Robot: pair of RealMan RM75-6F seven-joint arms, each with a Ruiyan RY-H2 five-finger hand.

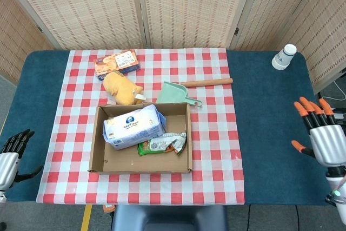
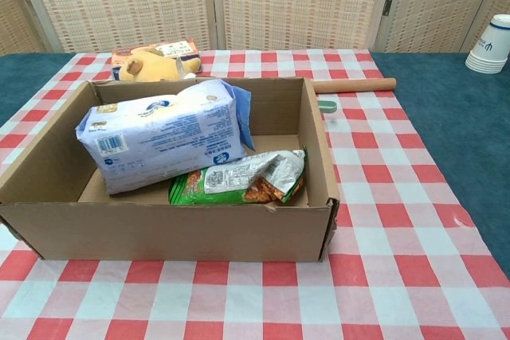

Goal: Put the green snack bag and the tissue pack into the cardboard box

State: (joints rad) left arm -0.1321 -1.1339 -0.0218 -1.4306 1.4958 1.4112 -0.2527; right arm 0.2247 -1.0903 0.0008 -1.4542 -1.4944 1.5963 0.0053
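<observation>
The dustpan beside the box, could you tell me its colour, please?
Pale mint-green dustpan with a matching handle; clearest in the head view.

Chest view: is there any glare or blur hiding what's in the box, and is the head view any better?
Chest view: sharp and evenly lit; slight sheen on the tissue pack and green snack bag, both readable inside the cardboard box. Head view: also sharp, soft shadows only, box contents smaller but clear.

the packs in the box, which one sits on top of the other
The tissue pack: white and blue, it leans tilted over the green snack bag, which lies flat on the floor of the cardboard box with its left end beneath the pack.
</observation>
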